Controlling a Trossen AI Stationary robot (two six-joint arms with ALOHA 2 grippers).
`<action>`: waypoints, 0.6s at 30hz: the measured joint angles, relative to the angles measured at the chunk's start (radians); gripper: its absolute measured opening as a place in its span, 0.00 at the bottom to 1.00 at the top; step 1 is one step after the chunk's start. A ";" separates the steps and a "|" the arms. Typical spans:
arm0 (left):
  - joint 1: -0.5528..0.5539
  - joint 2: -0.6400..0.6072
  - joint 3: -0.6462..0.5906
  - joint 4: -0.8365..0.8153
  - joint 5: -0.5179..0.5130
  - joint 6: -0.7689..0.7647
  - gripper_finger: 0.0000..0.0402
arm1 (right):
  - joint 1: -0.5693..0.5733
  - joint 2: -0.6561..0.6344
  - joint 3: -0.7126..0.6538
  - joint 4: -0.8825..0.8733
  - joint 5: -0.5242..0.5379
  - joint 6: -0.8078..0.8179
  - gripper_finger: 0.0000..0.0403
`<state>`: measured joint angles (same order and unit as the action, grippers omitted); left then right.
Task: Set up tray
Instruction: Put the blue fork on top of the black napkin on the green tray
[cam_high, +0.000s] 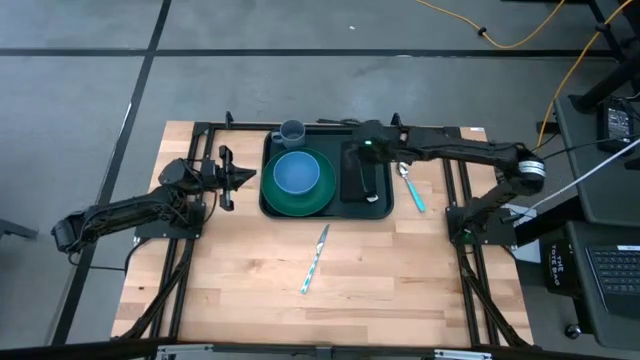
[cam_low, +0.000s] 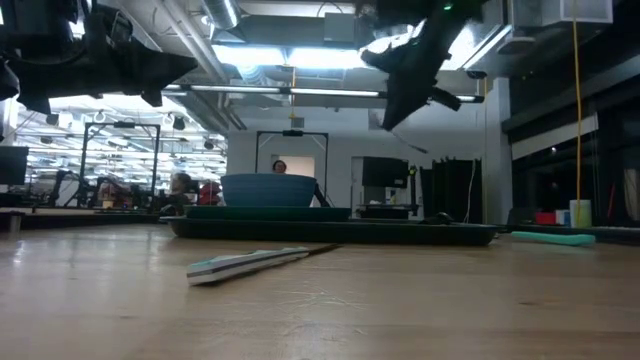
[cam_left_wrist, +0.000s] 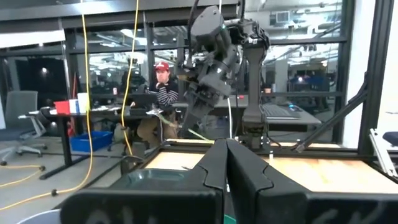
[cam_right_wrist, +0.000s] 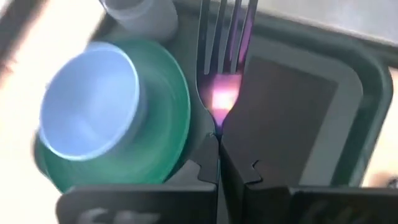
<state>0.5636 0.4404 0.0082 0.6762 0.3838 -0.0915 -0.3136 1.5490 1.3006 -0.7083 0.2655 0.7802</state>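
I see the tray (cam_high: 272, 200) at the far middle of the bench (cam_high: 250, 300), carrying a green plate (cam_high: 312, 196) with a blue bowl (cam_high: 296, 172) on it, a grey cup (cam_high: 292, 131) at its far corner and a black rectangle (cam_high: 362, 176) beside the plate. My right tool (cam_high: 362, 150) hangs over the tray, clamped on a fork (cam_right_wrist: 222, 56) with the tines pointing away. My left tool (cam_high: 246, 178) hovers just beside the tray, fingers closed and empty. A knife (cam_high: 314, 259) lies nearer on the bench, a spoon (cam_high: 411, 189) just beside the tray.
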 joint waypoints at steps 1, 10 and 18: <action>0.000 0.000 0.000 0.000 0.000 0.000 0.01 | -0.006 0.037 0.038 -0.047 -0.001 0.000 0.00; 0.000 0.000 0.000 -0.007 0.002 -0.003 0.01 | -0.150 0.274 0.278 -0.225 -0.148 0.057 0.00; 0.000 0.000 0.000 -0.022 0.002 -0.002 0.01 | -0.205 0.372 0.281 -0.258 -0.215 0.162 0.00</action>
<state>0.5636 0.4404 0.0086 0.6544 0.3859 -0.0933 -0.5186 1.9213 1.5812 -0.9663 0.0509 0.9418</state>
